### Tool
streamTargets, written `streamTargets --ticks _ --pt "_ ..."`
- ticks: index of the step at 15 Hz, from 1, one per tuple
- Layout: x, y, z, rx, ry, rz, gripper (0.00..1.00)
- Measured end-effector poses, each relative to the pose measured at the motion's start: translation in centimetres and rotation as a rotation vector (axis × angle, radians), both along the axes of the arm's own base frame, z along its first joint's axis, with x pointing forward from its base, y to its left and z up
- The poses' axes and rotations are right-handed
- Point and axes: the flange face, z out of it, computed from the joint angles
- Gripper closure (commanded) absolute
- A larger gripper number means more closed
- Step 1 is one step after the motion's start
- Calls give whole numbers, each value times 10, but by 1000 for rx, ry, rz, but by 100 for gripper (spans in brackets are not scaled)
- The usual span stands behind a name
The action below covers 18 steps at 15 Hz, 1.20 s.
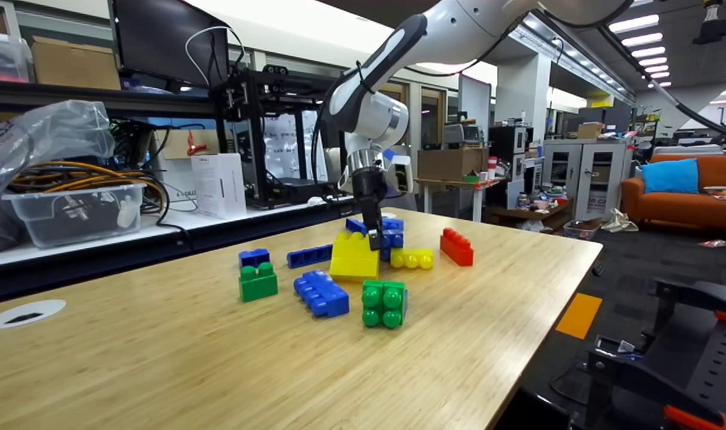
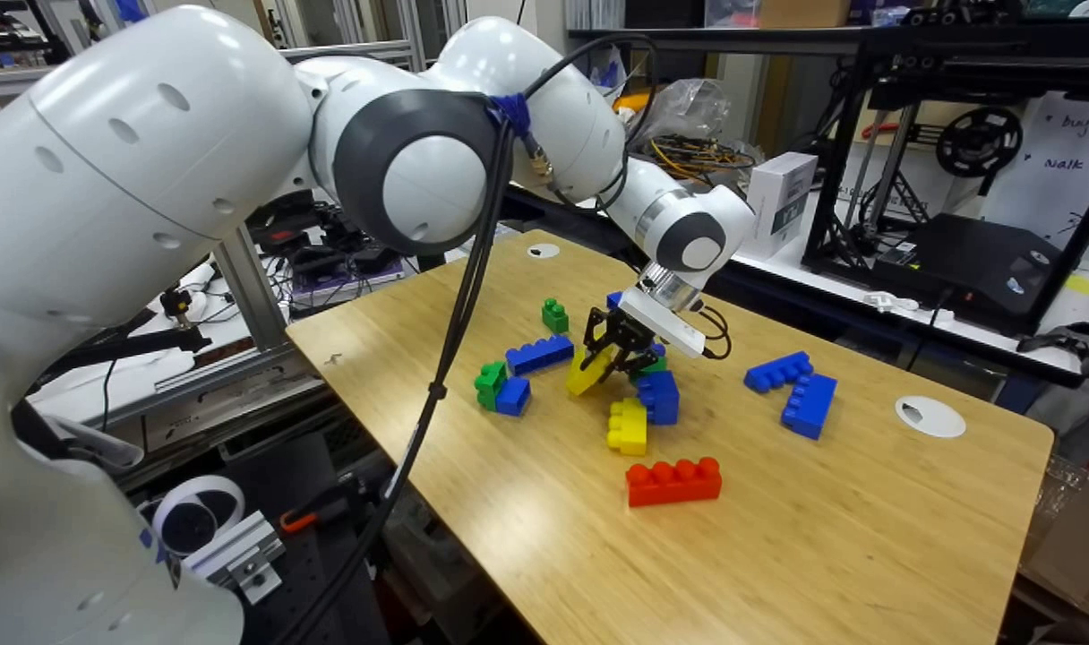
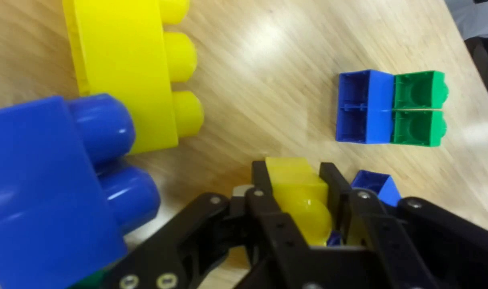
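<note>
Pinching a yellow block [image 3: 302, 196], the hand [image 3: 296, 174] appears in the wrist view with its fingers [image 3: 263, 176] drawn in to the block's width, one along either side. Close on the left, a blue block [image 3: 39, 188] points fat studs towards the hand, and a yellow brick [image 3: 123, 68] lies partly behind that. Nearer the edge of the tabletop [image 3: 276, 52] at upper right, a blue piece [image 3: 364, 106] and a green piece [image 3: 419, 108] lie touching.

In an exterior view the held block is tilted, around the middle of the tabletop; whether its lower end touches the surface I cannot tell. A long blue brick [image 2: 540, 356] lies just beside it, on the side of the left corner. Towards the right corner, a slim blue brick [image 2: 777, 372] and a broader blue brick [image 2: 809, 406] lie close together, short of a white disc [image 2: 930, 417].

In an exterior view a red brick [image 1: 457, 246] lies towards the tabletop's right corner, apart from the held block. Towards the far left edge stands a small green brick [image 1: 258, 283], with a short blue brick [image 1: 254, 258] just behind it; a hollow blue strip [image 1: 309, 255] lies between these and the hand.
</note>
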Motion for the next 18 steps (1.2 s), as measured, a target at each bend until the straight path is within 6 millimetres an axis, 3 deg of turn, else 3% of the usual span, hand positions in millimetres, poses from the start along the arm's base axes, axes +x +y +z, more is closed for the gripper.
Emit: streamTargets --ticks 11,14,18 --pt "31 10 30 -278 -246 -62 90" --pt "31 22 40 -168 -254 -29 90" --pt "25 37 78 38 -278 50 90"
